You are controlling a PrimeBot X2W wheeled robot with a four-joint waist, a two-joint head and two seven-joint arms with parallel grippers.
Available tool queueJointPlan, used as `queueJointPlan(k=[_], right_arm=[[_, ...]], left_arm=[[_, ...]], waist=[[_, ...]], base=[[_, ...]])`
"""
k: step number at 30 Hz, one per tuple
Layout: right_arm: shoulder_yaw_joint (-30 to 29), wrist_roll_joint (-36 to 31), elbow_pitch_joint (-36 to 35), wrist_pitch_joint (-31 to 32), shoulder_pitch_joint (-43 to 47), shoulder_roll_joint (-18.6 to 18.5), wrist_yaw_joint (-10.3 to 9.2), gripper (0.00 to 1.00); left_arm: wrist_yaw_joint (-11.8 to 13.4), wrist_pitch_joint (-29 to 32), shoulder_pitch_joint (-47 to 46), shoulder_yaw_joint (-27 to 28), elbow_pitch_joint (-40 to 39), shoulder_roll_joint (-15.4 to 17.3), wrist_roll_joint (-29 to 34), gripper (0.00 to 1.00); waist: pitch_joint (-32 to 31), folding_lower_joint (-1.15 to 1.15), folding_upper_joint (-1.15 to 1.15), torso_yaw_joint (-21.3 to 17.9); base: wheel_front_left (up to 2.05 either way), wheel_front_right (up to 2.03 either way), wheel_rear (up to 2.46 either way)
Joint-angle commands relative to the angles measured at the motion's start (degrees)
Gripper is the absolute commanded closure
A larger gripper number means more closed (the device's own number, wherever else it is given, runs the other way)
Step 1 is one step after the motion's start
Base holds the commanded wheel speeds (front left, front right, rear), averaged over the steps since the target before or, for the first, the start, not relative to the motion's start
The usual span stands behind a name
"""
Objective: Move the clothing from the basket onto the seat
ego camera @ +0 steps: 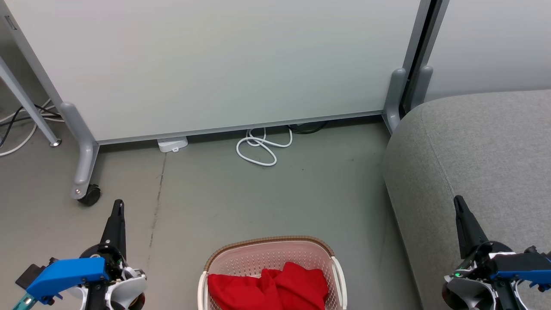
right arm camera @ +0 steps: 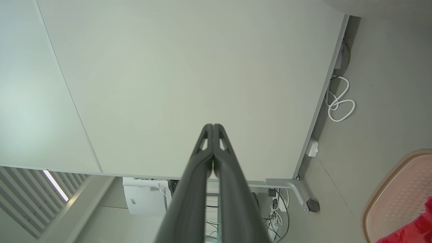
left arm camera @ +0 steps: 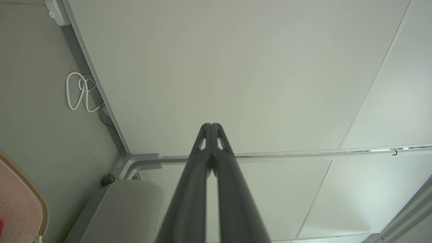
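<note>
Bright red clothing [ego camera: 271, 288] lies bunched inside the cream basket [ego camera: 269, 252] with a brown rim, on the floor at the bottom middle of the head view. The grey seat [ego camera: 478, 146] fills the right side, right of the basket. My left gripper [ego camera: 118, 206] is shut and empty, raised to the left of the basket. My right gripper [ego camera: 459, 202] is shut and empty, over the seat's front part. Both point at the white partition. The left wrist view catches the basket rim [left arm camera: 25, 179] and the seat's corner [left arm camera: 128, 209]; the right wrist view shows the basket [right arm camera: 395, 199] with clothing [right arm camera: 413, 229].
A white partition panel [ego camera: 215, 64] on grey wheeled feet [ego camera: 88, 193] stands behind the basket. A coiled white cable [ego camera: 260, 148] and a small white box [ego camera: 172, 143] lie at its base. More cables [ego camera: 17, 125] trail at far left. Grey floor [ego camera: 258, 198] lies between basket and panel.
</note>
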Motion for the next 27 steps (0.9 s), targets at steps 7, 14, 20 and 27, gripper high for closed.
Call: queueJointPlan(k=[7,14,20,27], right_arm=[[0.01,0.17,-0.10,0.17,-0.62,-0.23,0.17,1.00],[0.01,0.17,-0.10,0.17,-0.62,-0.23,0.18,1.00],[0.06,0.00,0.74,-0.04,0.58,0.14,-0.02,0.00],[1.41,-0.93,1.35,-1.55,1.66,0.27,-0.03,0.00]], left_arm=[[-0.11,0.16,-0.58,0.07,-0.22,-0.04,-0.14,1.00],[-0.11,0.16,-0.58,0.07,-0.22,-0.04,-0.14,1.00],[0.01,-0.09,0.61,-0.05,0.76,-0.10,0.01,0.00],[0.00,-1.59,2.00,-1.06,1.42,-0.31,0.77,0.00]], waist=[[0.00,0.00,0.00,0.00],[0.00,0.00,0.00,0.00],[0.00,0.00,0.00,0.00],[0.00,0.00,0.00,-0.02]], base=[[0.00,0.00,0.00],[0.00,0.00,0.00],[0.00,0.00,0.00],[0.00,0.00,0.00]])
